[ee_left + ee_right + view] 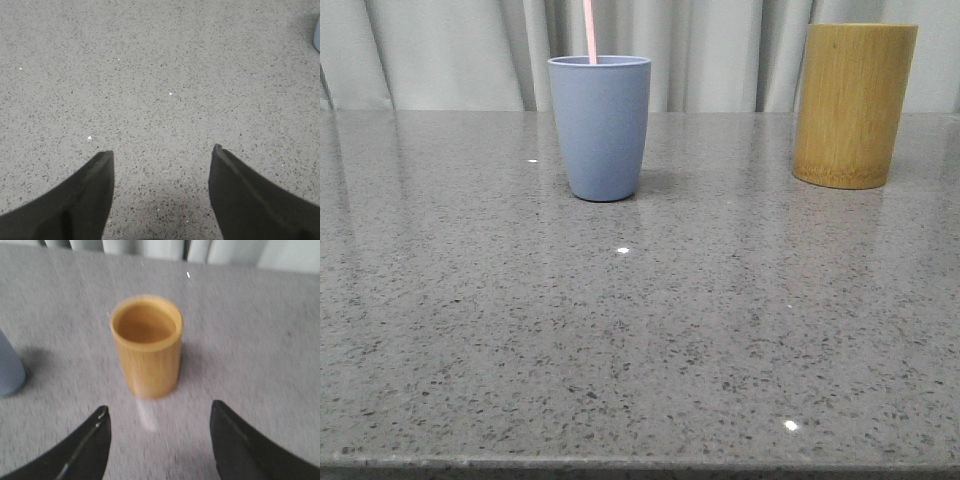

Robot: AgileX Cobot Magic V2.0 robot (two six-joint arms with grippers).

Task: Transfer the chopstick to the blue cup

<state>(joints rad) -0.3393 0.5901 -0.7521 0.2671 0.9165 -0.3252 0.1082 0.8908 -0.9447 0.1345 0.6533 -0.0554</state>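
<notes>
The grey-blue cup (599, 126) stands upright on the grey stone table at the back, left of centre. One pale pink chopstick (590, 30) stands in it and runs out of the top of the front view. The cup's edge also shows in the right wrist view (9, 371) and at the border of the left wrist view (317, 36). My left gripper (162, 159) is open and empty over bare table. My right gripper (159, 415) is open and empty, short of the bamboo holder (147, 344), which looks empty inside. Neither gripper shows in the front view.
The yellow-brown bamboo holder (852, 104) stands at the back right, well apart from the blue cup. Grey curtains (470, 50) hang behind the table. The table's front edge (640, 465) runs along the bottom of the front view.
</notes>
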